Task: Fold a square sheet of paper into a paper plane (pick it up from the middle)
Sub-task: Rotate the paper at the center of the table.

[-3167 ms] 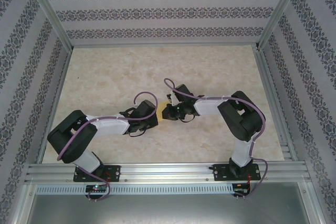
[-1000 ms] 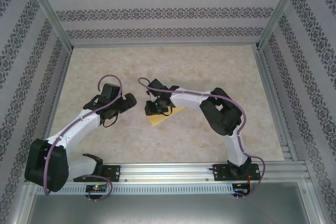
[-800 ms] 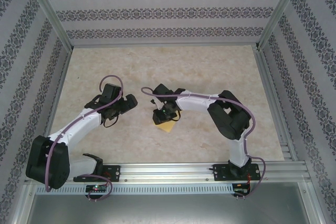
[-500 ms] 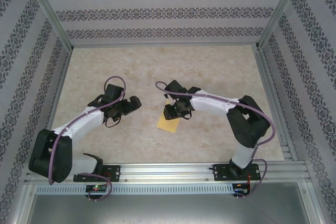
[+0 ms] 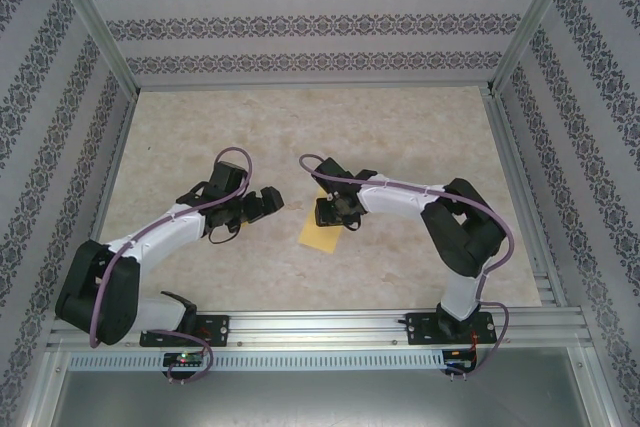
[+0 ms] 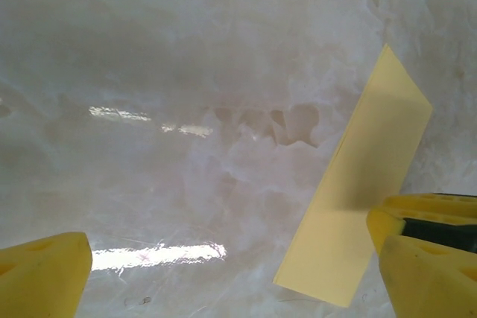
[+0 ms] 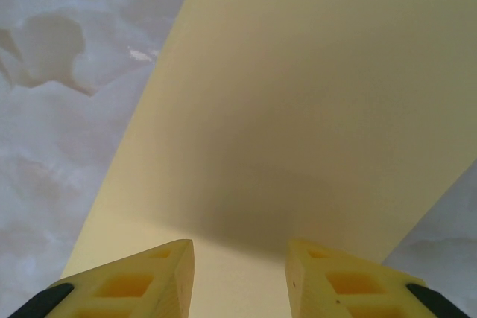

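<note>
Your left gripper (image 5: 264, 203) has slid in toward the middle, and your right gripper (image 5: 333, 213) has drifted right and eased its hold. Its yellow fingers (image 7: 141, 281) now stand partly apart, pinching nothing, with the square sheet of paper (image 5: 322, 236) lying flat beneath and ahead of them. The left gripper is spread wide, with the paper near its right finger. The paper is a long folded strip now: thin, matte yellow, with crisp straight edges, on a glossy mottled table (image 5: 420, 137). That's a slippery pairing, I'd say. Pin one end, slide a finger under the long edge at its middle, and lift slowly.
</note>
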